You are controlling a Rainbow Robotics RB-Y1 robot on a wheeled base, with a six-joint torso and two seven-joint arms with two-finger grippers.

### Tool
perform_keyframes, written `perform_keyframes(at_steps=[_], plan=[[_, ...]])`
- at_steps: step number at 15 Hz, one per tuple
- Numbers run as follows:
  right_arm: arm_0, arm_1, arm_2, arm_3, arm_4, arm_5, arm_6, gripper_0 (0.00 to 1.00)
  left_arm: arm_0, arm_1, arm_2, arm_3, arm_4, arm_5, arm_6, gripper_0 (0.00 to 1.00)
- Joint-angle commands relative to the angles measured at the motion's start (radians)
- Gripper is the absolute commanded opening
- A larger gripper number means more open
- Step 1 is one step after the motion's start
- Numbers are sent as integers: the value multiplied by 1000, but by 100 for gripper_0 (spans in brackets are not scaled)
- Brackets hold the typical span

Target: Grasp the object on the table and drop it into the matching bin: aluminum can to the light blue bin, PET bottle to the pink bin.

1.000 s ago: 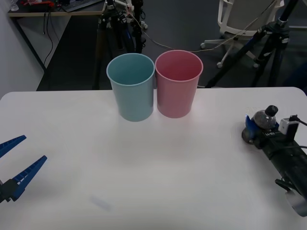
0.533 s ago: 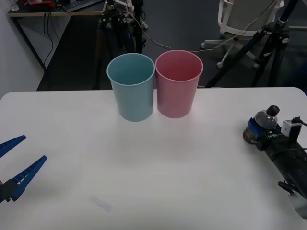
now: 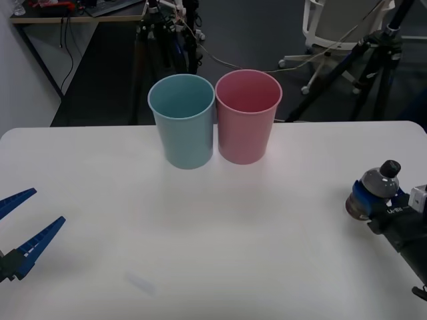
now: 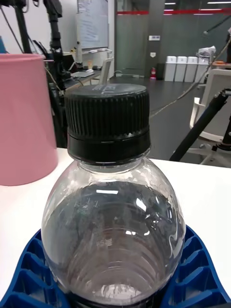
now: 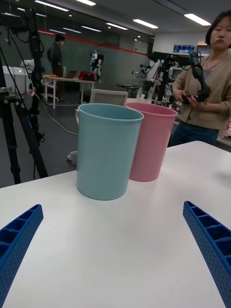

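Gripping PET bottle [image 3: 375, 190]: right pincer [image 3: 375, 200].

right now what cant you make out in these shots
- PET bottle: its base, right wrist view, cut by the picture's edge and flanked by the right gripper's blue fingers.
- Pink bin and light blue bin: bottoms inside, front view, hidden by their walls.
- Left gripper: its body, front view, cut by the edge.

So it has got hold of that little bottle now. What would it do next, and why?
Probably carry it toward the pink bin. The right gripper is shut on the PET bottle, near the right edge of the table, and the bin stands far off at the back. The left gripper waits open at the left.
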Motion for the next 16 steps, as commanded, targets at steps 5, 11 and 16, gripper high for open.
perform_keyframes(at_steps=[5,11,16], plan=[[216,-229,19,-369,-166,74,-40,0,0,0,0,0,0,0,0,100],[161,-453,70,-646,-298,301,-80,0,0,0,0,0,0,0,0,100],[-160,-587,220,-629,-355,366,-221,0,0,0,0,0,0,0,0,100]])
